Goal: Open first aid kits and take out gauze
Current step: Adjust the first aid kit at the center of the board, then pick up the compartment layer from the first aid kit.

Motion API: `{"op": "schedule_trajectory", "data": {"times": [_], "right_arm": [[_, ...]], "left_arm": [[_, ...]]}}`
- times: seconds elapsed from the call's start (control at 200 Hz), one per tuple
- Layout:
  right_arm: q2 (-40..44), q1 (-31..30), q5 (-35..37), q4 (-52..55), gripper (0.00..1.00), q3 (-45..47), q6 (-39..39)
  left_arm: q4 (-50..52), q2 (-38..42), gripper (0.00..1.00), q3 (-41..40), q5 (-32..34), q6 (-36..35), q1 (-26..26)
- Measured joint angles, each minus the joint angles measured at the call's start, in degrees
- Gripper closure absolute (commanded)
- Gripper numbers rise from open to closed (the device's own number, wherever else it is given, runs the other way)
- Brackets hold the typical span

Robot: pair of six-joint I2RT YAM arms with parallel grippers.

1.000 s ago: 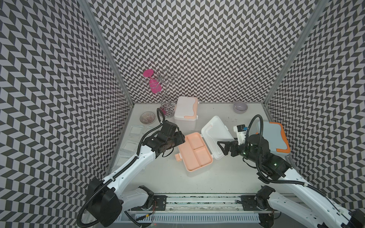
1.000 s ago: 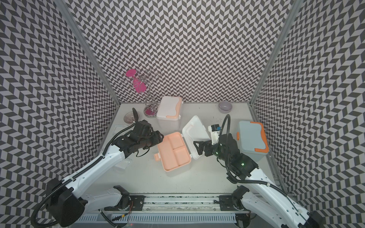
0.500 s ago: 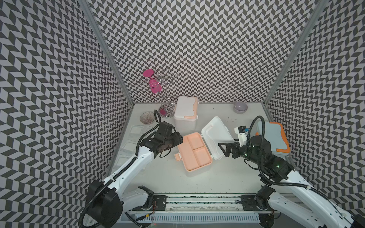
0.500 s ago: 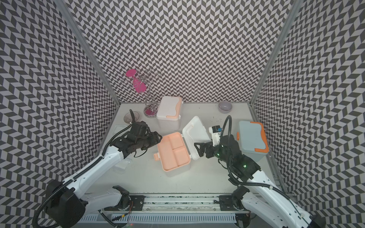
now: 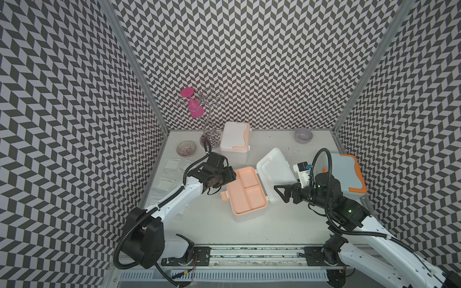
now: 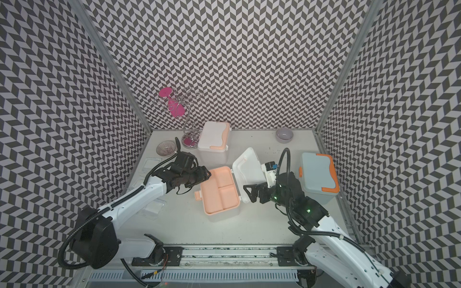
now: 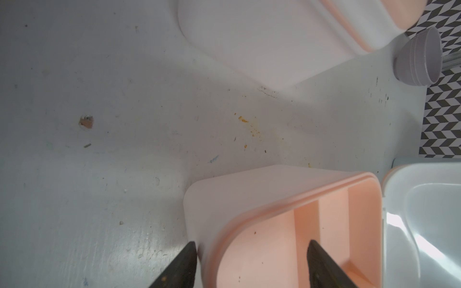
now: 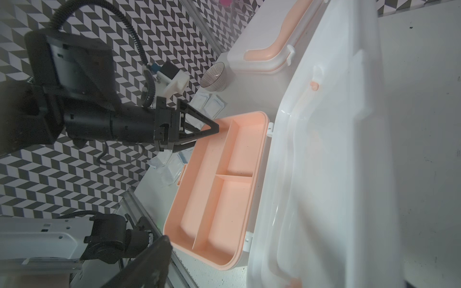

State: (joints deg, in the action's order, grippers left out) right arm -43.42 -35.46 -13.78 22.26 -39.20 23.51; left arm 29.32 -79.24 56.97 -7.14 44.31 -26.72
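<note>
From above, the open kit (image 5: 247,193) sits in the middle of the surface (image 5: 249,224). Its white lid (image 5: 274,169) is thrown back toward 2 o'clock, and its peach tray (image 6: 219,189) is split into three compartments. My left pincer (image 5: 231,175) points in from 9 o'clock at the tray's far-left corner, its jaws partly spread and gripping nothing. In the left wrist view the outer finger (image 7: 185,266) hangs just outside the tray's end wall and the inner finger (image 7: 324,269) is over the tray, with the rim between them. I cannot tell whether either touches the plastic. My right pincer (image 5: 280,194) points in from 3 o'clock with its jaws spread fully wide, holding nothing. Its tips are right beside the lid's near edge by the hinge, and I cannot make out any contact there. The gauze packs (image 5: 172,165) lie flat in clear wrappers along the left wall at 9 to 10 o'clock, outside every kit, some of them partly under my left arm. The closed white kit (image 5: 235,137) stands at 12 o'clock against the back wall. The blue kit (image 5: 345,172), its lid down, stands at 3 o'clock behind my right wrist. A grey bowl (image 5: 303,135) sits at 1 o'clock and a glass bowl (image 5: 186,148) at 11 o'clock. Between the glass bowl and the closed white kit is a wire stand (image 5: 209,129) carrying a pink glass (image 5: 195,111).
</note>
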Motion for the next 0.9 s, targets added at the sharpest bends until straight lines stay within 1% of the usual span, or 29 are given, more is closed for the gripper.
{"op": "schedule_trajectory", "data": {"times": [0.105,0.3,0.396,0.476,0.531,0.596,0.701,0.811,0.901], "right_arm": [[0.74,0.0,-1.33,0.04,0.0,0.44,0.09],[2.62,0.0,-2.62,0.26,0.0,1.27,0.55],[3.48,0.0,-1.79,1.16,0.0,1.27,0.98],[4.79,0.0,0.24,2.45,0.0,1.27,1.42],[5.84,0.0,1.79,3.02,0.0,1.27,1.64],[6.78,0.0,3.56,3.23,0.0,1.25,1.9],[7.34,0.0,6.45,3.26,0.0,1.22,2.23],[7.76,0.0,9.14,3.21,0.0,1.36,2.64],[8.46,0.0,10.47,2.99,0.0,1.88,2.95]], "left_arm": [[-1.49,-2.69,0.31,2.71,-0.39,-1.11,1.95],[-2.82,-5.73,0.32,4.98,-1.79,-3.3,5.73],[-2.34,-5.49,0.33,5.05,-0.81,-3.98,6.34],[-0.83,-4.13,0.34,5.09,1.77,-4.31,5.55],[0.59,-2.27,0.34,5.16,4.11,-4.39,3.98],[2.73,0.44,0.34,6.05,7.19,-3.96,0.63],[5.49,3.32,0.35,9.55,12.83,-1.4,-8.26],[9.38,1.29,0.38,14.82,17.35,2.12,-16.59],[13.25,-2.93,0.41,18.69,20.55,4.61,-20.26]]}}
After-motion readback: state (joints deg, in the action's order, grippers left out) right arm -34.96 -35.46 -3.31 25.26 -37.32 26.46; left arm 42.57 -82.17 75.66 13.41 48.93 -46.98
